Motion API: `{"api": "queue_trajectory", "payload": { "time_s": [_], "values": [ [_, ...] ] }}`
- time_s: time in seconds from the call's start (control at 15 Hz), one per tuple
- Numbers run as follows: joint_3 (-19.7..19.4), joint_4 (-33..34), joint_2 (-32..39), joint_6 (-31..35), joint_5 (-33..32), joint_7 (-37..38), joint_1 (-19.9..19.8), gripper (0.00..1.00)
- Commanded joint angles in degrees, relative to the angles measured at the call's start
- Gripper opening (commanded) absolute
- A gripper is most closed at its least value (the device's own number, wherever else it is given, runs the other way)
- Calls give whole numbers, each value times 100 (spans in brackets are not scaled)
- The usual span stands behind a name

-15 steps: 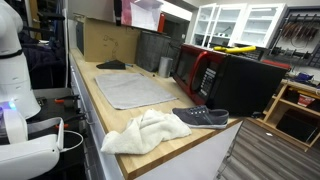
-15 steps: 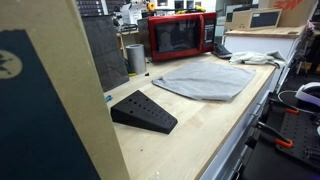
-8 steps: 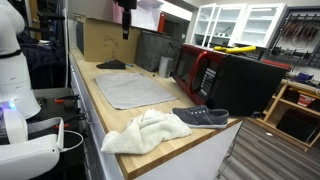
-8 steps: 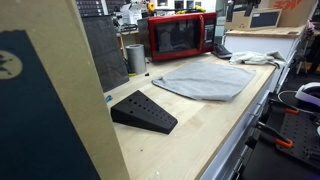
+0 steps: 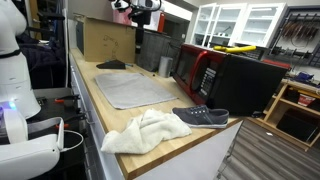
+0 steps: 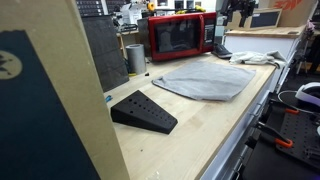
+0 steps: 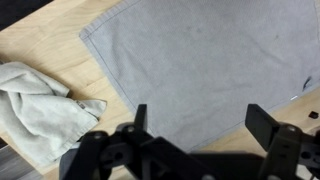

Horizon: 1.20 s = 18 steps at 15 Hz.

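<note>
We see the gripper (image 7: pixel 200 120) with its fingers spread wide and nothing between them. It hangs high above the counter, near the top edge in an exterior view (image 5: pixel 141 16). Straight beneath it lies the grey cloth (image 7: pixel 200 55), spread flat and nearly smooth on the wooden counter (image 7: pixel 50 35). We judge that it lies open like this because nothing weighs on it or bunches it.

Off to one side of the gripper, at the left of the wrist view, a white towel (image 7: pixel 40 105) sits crumpled, close to the cloth's corner. Farther out on that side is a dark shoe (image 5: pixel 203 117). A red microwave (image 5: pixel 192 70) stands along the counter's edge past the cloth, and on the far side are a metal cup (image 6: pixel 135 58) and a black wedge (image 6: pixel 143 111). Nothing stands between the gripper and the cloth.
</note>
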Motion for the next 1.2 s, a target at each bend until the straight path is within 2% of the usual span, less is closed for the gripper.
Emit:
{"api": "queue_trajectory", "payload": {
  "time_s": [0.0, 0.27, 0.53, 0.8, 1.13],
  "values": [
    [21, 25, 3, -14, 8, -9, -24, 100],
    [51, 28, 4, 2, 16, 40, -9, 100],
    [98, -240, 103, 500, 83, 456, -73, 100],
    [-74, -595, 283, 878, 32, 514, -268, 100],
    [-380, -1110, 184, 805, -39, 296, -562, 100]
  ]
}}
